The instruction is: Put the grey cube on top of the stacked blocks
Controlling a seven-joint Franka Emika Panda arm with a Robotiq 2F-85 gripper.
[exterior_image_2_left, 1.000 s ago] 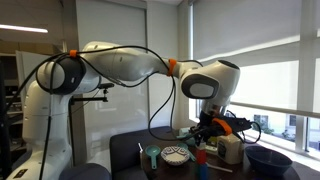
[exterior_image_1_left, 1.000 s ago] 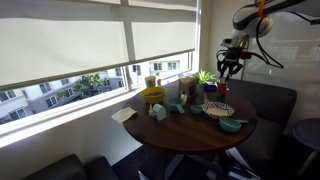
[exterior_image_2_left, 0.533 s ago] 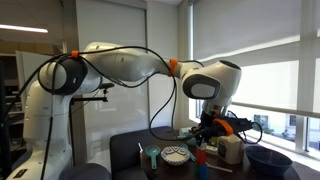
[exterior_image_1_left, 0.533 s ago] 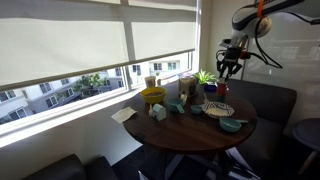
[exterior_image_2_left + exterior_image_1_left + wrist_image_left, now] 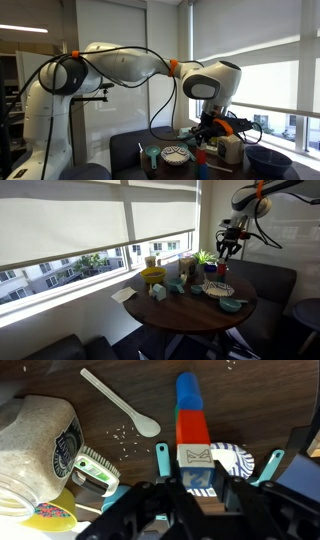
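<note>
In the wrist view a stack stands on the brown table (image 5: 110, 385): a blue block (image 5: 189, 390), a red block (image 5: 192, 428) and the grey cube (image 5: 197, 460) with a white patterned face on top. My gripper (image 5: 197, 480) has its two dark fingers against both sides of the grey cube and looks shut on it. In both exterior views the gripper (image 5: 229, 248) (image 5: 207, 131) hangs over the cluttered round table; the stack can be seen under it there.
A white plastic spoon (image 5: 120, 405) and a lidded jar (image 5: 40, 440) lie left of the stack. A striped plate (image 5: 238, 460) and teal utensils (image 5: 162, 460) lie close beside it. A yellow bowl (image 5: 152, 276), a plant (image 5: 205, 258) and dishes crowd the table (image 5: 190, 308).
</note>
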